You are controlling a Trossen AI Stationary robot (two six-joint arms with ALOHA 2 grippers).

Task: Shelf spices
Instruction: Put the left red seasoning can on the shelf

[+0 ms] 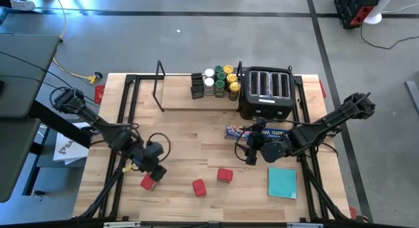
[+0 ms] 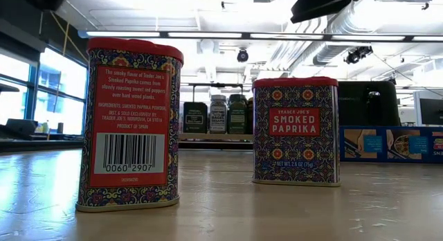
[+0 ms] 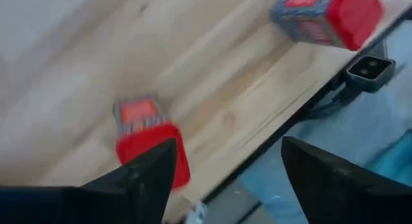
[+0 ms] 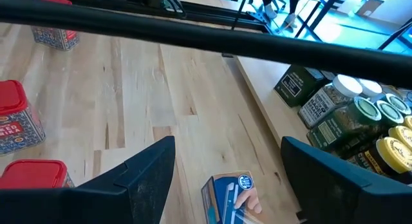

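My left gripper hangs over the near left part of the table, fingers spread wide and holding nothing. From above, my own wrist hides most of what lies under it; a red tin shows just beside it toward the near edge. My left wrist picture is smeared, so I can only make out two red-lidded tins, one partly behind my finger.

My right gripper is spread open and empty too, over the blue box, whose far end runs under my arm. Two more red tins stand apart on the near boards, with the teal square to their right.

The shelf runs along the far edge. Jars with yellow, green and white lids and dark tins are packed at its right end, against the black toaster.
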